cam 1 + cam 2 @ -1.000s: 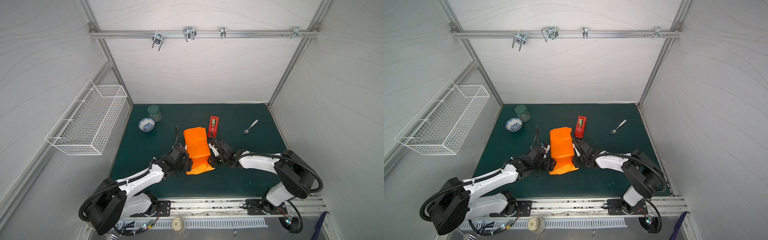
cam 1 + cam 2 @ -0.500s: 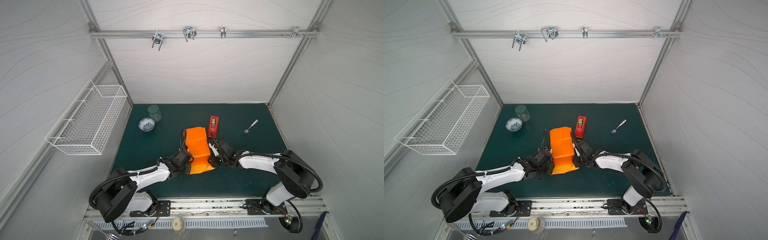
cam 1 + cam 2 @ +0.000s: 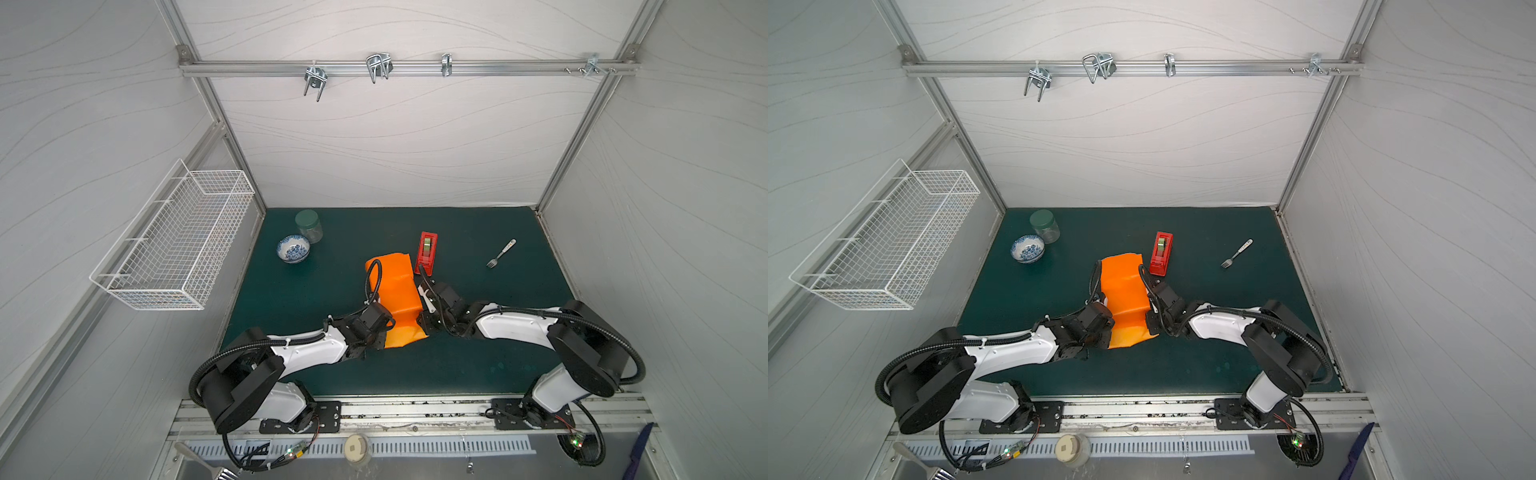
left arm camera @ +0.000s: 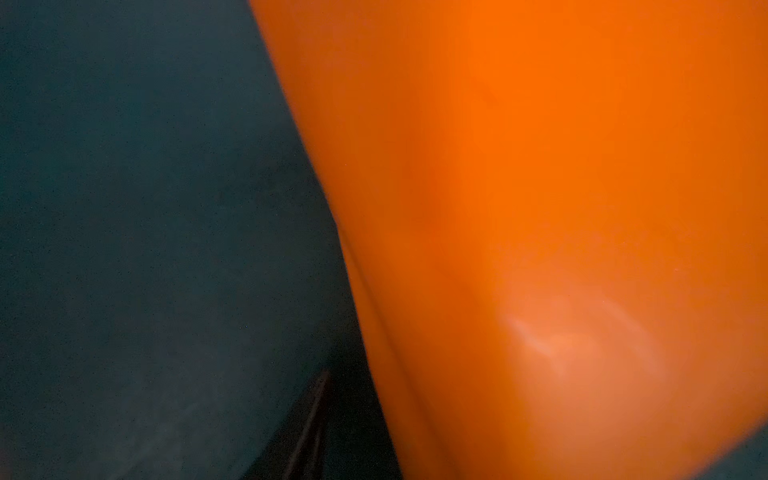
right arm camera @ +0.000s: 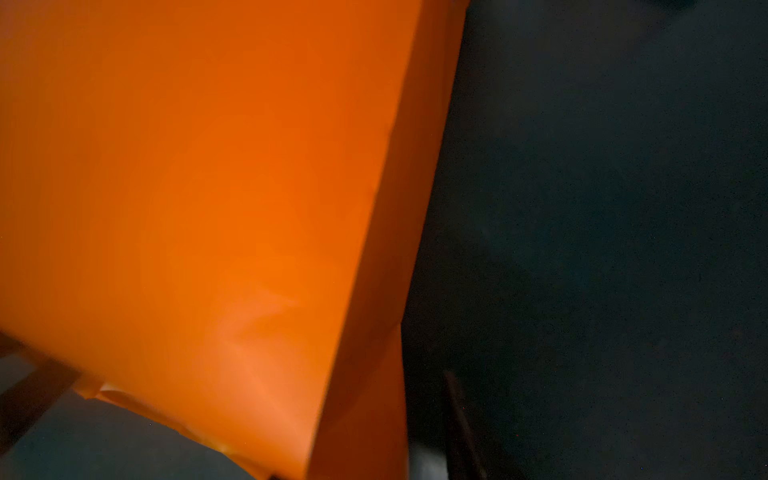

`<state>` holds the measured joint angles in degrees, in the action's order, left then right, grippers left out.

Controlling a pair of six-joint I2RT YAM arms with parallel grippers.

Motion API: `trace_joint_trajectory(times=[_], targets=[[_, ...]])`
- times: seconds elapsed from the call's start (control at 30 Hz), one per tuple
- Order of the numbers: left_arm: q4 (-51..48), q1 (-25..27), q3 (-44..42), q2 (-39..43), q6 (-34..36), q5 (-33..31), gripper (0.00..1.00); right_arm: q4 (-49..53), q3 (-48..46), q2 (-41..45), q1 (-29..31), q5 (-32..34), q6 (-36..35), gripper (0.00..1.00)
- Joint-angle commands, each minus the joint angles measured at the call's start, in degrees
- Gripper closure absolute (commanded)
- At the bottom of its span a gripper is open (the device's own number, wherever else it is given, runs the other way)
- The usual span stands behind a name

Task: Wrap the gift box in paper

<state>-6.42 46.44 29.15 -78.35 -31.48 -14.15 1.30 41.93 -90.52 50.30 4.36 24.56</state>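
The orange paper [image 3: 395, 291] [image 3: 1123, 291] lies folded into a long bundle in the middle of the green mat. It hides the gift box in every view. My left gripper [image 3: 386, 334] [image 3: 1108, 328] sits low against the bundle's near left edge. My right gripper [image 3: 422, 318] [image 3: 1148, 318] presses at its right edge. In the left wrist view the paper [image 4: 540, 208] fills the space beside one dark finger [image 4: 313, 419]. In the right wrist view a creased side of the paper [image 5: 208, 187] stands next to one dark finger [image 5: 457, 415]. The other finger of each is hidden.
A red tape dispenser [image 3: 427, 253] stands just behind the paper's far right corner. A fork [image 3: 500, 253] lies at the back right. A blue patterned bowl [image 3: 293, 248] and a lidded jar [image 3: 308, 224] are at the back left. A wire basket [image 3: 174, 241] hangs on the left wall.
My left arm has moved in a little at the paper's near left edge, and its gripper still touches the bundle. The right gripper has stayed at the right edge.
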Motion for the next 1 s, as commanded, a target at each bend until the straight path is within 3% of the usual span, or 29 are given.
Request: trace_joint_trajectory(times=[0.0, 0.27, 0.47, 0.73, 0.97], targets=[[1.31, 0.59, 1.44, -1.19, -2.00, -0.35, 0.60, 1.16, 0.12, -1.50, 0.45, 3.51, 1.10, 0.65], [2.44, 0.72, 0.76, 0.38, -3.59, 2.45, 0.59, 1.00, 0.09, -1.58, 0.77, 4.87, 1.30, 0.70], [0.75, 0.85, 3.02, -2.42, -3.40, 0.97, 0.60, 0.63, 0.14, -1.03, 0.77, 4.07, 1.54, 0.71], [-0.54, 1.55, 4.37, -5.66, -5.55, -0.40, 0.75, 0.90, -0.28, -0.63, 0.87, 4.23, 2.80, 0.73], [-0.76, 2.47, 4.73, -6.94, -7.70, -0.55, 0.83, 0.77, -0.60, -0.53, 1.08, 4.39, 4.04, 0.78]])
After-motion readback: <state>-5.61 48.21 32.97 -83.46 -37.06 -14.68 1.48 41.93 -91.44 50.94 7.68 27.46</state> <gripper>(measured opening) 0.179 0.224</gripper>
